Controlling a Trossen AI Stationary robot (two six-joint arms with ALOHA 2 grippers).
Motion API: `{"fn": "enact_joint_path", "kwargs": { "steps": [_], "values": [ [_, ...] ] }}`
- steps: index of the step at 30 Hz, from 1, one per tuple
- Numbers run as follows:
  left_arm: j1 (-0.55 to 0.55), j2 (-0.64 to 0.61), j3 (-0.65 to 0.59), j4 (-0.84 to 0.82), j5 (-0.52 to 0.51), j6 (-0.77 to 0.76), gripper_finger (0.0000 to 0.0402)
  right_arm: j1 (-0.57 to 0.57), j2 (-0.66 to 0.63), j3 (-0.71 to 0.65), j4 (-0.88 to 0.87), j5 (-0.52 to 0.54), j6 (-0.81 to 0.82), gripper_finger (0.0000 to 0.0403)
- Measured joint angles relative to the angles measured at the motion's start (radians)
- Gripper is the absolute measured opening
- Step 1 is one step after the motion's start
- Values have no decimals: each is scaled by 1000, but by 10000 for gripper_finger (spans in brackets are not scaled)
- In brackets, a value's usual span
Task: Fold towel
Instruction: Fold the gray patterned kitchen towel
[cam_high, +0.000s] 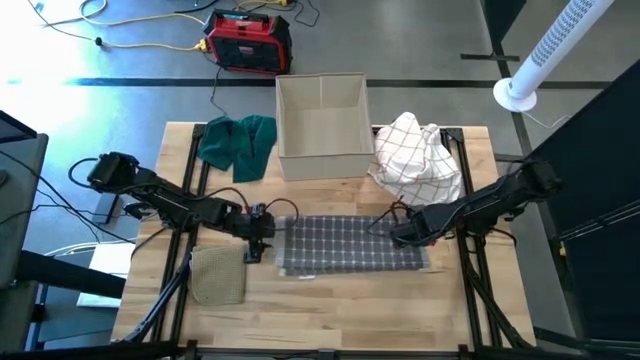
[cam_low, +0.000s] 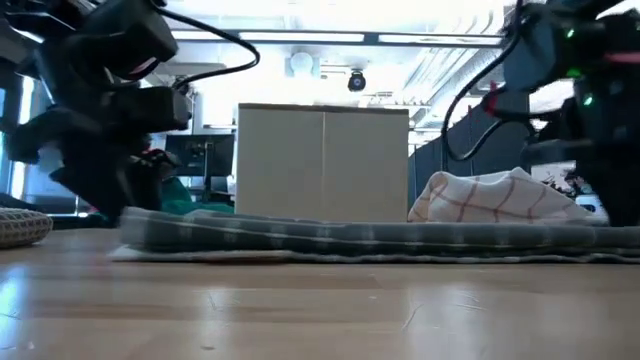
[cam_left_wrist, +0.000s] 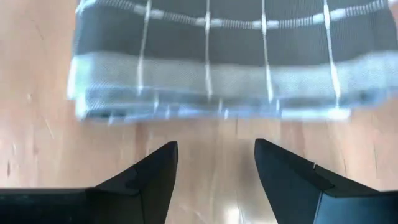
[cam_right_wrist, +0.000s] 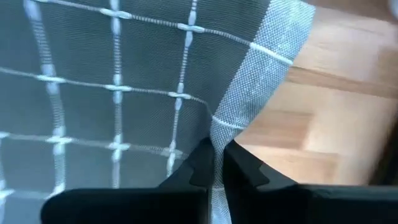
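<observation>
Grey checked towel (cam_high: 352, 244) lying flat in a long strip across the middle of the wooden surface (cam_high: 330, 310), a bit toward the front edge, looks doubled over judging by the layered hem in the left wrist view. Left end effector (cam_left_wrist: 216, 163) just off the towel's left end, fingers apart, nothing between them but bare wood. Right end effector (cam_right_wrist: 219, 163) at the towel's right end, fingers pinched together on the edge of the towel, fabric running up between the tips. From the low view both arms mostly cut off at the top and too dark to read much.

Behind the towel: open beige box (cam_high: 322, 125) at the back edge, green cloth (cam_high: 237, 143) bunched to its left, white red-checked cloth (cam_high: 418, 158) heaped to its right. Folded tan cloth (cam_high: 218, 276) near the front-left corner, only its rim showing in the low view.
</observation>
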Motion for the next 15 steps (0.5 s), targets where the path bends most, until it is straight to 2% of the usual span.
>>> {"fn": "enact_joint_path", "kwargs": {
  "steps": [8, 15],
  "values": [
    [51, 70, 1, 122, -26, -7, 206, 29, -237, 9, -89, 68, 90, 5],
    [51, 172, 6, 245, 7, -24, 206, 35, -225, 97, -78, 130, 77, 5]
  ]
}}
